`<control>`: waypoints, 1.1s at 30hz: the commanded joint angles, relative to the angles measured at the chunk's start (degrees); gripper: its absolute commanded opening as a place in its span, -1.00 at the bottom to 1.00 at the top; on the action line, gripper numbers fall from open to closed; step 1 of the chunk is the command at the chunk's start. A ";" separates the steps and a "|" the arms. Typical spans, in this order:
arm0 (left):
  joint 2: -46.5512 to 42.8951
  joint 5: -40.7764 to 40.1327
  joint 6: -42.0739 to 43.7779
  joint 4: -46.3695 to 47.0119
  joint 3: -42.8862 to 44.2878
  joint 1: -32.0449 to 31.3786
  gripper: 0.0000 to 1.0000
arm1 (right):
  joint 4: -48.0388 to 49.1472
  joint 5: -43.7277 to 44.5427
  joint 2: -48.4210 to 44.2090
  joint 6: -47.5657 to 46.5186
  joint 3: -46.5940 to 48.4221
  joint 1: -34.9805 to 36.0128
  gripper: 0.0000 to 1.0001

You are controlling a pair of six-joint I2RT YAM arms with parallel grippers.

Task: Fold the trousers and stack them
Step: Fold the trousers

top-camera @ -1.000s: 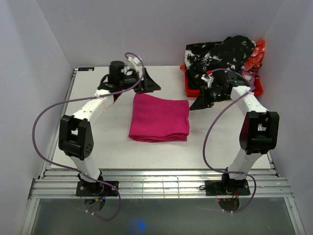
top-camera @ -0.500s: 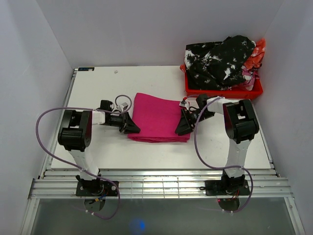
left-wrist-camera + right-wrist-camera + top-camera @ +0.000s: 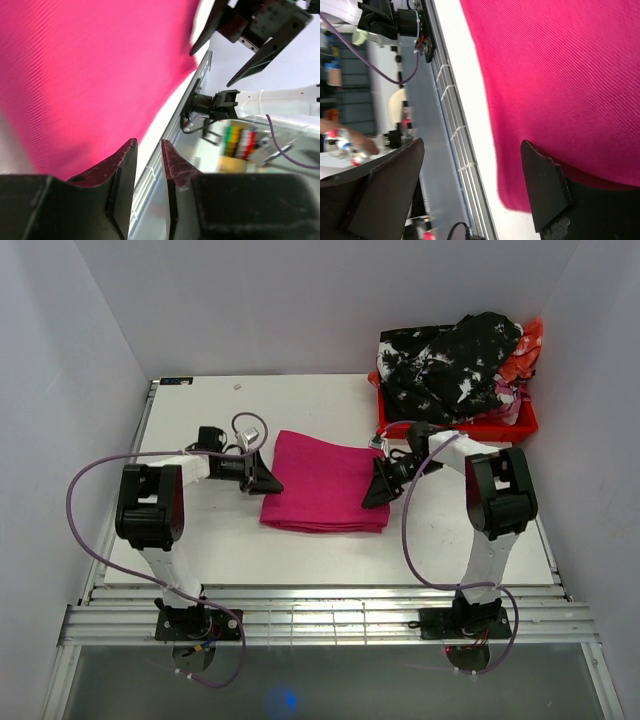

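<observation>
Top external view: the trousers (image 3: 325, 480) lie mid-table as a flat, roughly square packet. The layers show along the near edge, and no loose leg sticks out. The folding therefore looks done, or very nearly. What seems left is the stacking: I see no pile or set-down spot for them, and they rest alone on the table (image 3: 200, 410).

The left gripper (image 3: 265, 478) sits low at the packet's left edge and the right gripper (image 3: 378, 488) at its right edge, so the two flank it. In the left wrist view the fingers are almost pressed together, with only a thin gap that holds nothing. The pink cloth lies just beside them, not between them. In the right wrist view the fingers are spread wide. One is over the cloth's near right corner and the other is off over the table edge, and I cannot tell whether either touches the cloth. Neither gripper holds the trousers.

Far right, close behind the packet's back right corner, a red crate (image 3: 460, 428) carries a heap of black-and-white and reddish clothes (image 3: 450, 360).
</observation>
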 commanded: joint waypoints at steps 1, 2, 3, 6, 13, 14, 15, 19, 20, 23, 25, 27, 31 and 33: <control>-9.61 4.14 6.11 0.97 9.42 0.08 -0.26 | 0.53 1.98 -8.94 -0.98 6.41 -0.64 0.71; -9.09 3.97 4.53 1.85 9.45 -0.01 -0.26 | 0.98 1.54 -8.51 -0.19 7.74 -0.64 0.71; -8.30 3.70 2.51 3.07 12.50 -0.18 -0.26 | 1.33 1.19 -7.64 1.39 9.05 -0.64 0.71; -3.83 2.30 -9.44 15.01 15.07 -0.88 -0.19 | 4.58 0.57 -2.37 4.99 14.41 -0.64 0.72; 13.84 -2.45 -23.88 29.37 25.17 -1.59 -0.15 | 5.56 4.87 14.14 5.89 29.45 -1.07 0.73; 15.25 -2.97 -23.70 29.37 25.97 -1.59 -0.16 | 5.56 5.49 15.39 5.71 30.24 -1.16 0.74; 16.39 -3.59 -22.05 29.19 26.67 -1.68 -0.17 | 5.56 6.01 16.27 5.45 30.77 -1.42 0.75; 22.28 -6.31 -19.75 25.07 29.40 -1.59 -0.17 | 5.38 7.34 20.40 4.04 31.04 -2.22 0.76; 22.73 -6.58 -19.40 25.06 29.23 -1.59 -0.17 | 5.29 7.43 20.67 3.69 30.95 -2.22 0.76; 22.47 -7.11 -17.47 23.40 29.41 -1.07 -0.09 | 5.03 6.90 18.41 4.38 31.30 -1.26 0.76; 20.72 -8.60 -13.98 20.59 30.19 -0.63 -0.03 | 5.20 6.73 15.08 4.83 31.22 -0.21 0.76; 15.98 -14.45 -8.18 12.02 33.17 -0.62 0.04 | 5.55 6.46 8.77 6.32 29.03 0.77 0.77; 4.56 -31.41 3.88 0.29 36.79 -3.69 0.41 | 7.48 13.46 -3.73 9.31 18.24 1.56 0.77; -1.66 -40.28 4.77 -5.57 36.00 -6.67 0.64 | 8.45 17.51 -10.13 12.02 9.71 1.04 0.80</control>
